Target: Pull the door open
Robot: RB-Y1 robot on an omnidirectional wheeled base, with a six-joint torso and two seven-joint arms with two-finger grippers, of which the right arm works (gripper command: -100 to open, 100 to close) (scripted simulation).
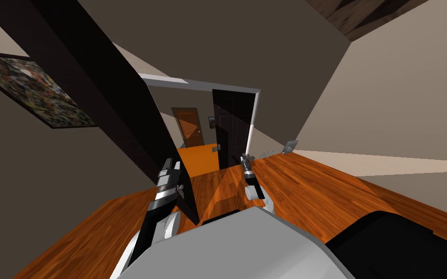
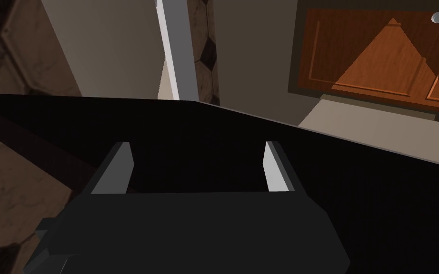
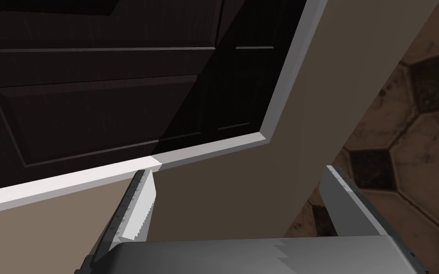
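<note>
A tall dark door (image 1: 120,97) stands swung in toward me on the left, its free edge running down to the wooden floor. My left gripper (image 1: 174,165) is right at that edge, low on the door. In the left wrist view the left gripper (image 2: 197,166) is open, and the door's dark face (image 2: 356,190) lies just behind its fingers with nothing between them. My right gripper (image 1: 243,156) reaches out ahead toward the right side of the doorway. It is open (image 3: 237,204), facing a white door frame (image 3: 285,71) and a dark panelled door (image 3: 94,95).
Through the white-framed doorway (image 1: 254,121) lies an orange floor and a far orange-brown door (image 1: 188,127). A second dark door (image 1: 232,126) stands at the doorway's right side. A framed picture (image 1: 28,92) hangs on the left wall. A dark part of my own body shows near my right.
</note>
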